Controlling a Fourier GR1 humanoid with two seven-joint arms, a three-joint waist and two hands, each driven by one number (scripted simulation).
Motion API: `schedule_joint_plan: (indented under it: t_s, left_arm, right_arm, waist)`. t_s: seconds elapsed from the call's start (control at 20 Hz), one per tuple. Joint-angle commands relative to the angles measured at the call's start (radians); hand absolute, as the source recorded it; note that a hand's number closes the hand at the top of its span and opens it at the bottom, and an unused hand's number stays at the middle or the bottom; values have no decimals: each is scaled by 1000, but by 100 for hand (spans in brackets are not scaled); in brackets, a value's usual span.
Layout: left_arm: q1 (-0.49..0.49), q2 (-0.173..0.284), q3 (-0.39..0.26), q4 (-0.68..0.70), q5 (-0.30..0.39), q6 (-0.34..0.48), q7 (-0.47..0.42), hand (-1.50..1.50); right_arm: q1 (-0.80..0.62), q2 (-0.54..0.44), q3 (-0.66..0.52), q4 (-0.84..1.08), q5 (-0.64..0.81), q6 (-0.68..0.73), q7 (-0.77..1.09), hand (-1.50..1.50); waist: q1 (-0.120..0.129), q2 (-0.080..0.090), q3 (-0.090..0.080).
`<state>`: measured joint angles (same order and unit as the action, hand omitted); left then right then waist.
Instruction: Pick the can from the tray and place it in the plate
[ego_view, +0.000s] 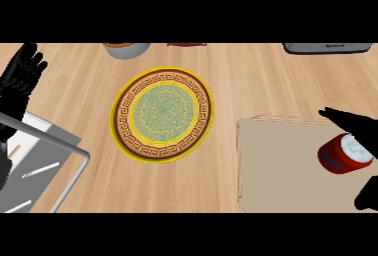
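A red can (344, 154) with a white top stands on the beige tray (284, 170) near the view's right edge. My right hand (345, 119) comes in from the right with fingers just above the can and the thumb below it, apart from the can; the hand is open and straddles it. The round plate (125, 134), yellow-rimmed with a brown band and a green middle, lies on the wooden counter left of the tray with nothing on it. My left hand (21, 76) rests open at the upper left, fingers up.
A grey tray with white sticks fills the lower left corner. At the far edge stand a grey pot with an orange rim (126, 49), a dark red object (185, 44) and a grey appliance (327, 48). Bare wood (244, 80) lies between plate and tray.
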<state>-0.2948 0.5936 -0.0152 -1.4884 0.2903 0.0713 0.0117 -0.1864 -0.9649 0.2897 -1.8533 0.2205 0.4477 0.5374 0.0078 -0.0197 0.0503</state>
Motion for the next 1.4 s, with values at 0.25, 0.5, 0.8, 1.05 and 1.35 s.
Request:
schedule_joint_plan:
  t_s: [0.25,0.5,0.8,1.05,1.35]
  left_arm:
    - [-20,-82,-76,-37,2,10,26,0]
    - [5,-92,-75,-39,-1,14,-8,0]
    - [-1,-75,-68,-49,7,12,19,0]
    - [10,-77,-67,-63,16,16,23,0]
    - [12,-86,-92,-31,-12,21,-8,0]
  right_arm:
    - [-30,9,43,55,66,56,118,-150]
    - [-30,43,60,105,104,47,133,-150]
    - [-31,78,81,182,144,38,78,-150]
    - [-7,101,94,238,165,32,60,-150]
    - [-4,94,126,323,267,3,10,-150]
  waist:
    - [-2,21,-50]
    - [7,23,-49]
    - [12,22,-49]
    - [11,20,-49]
    - [13,23,-48]
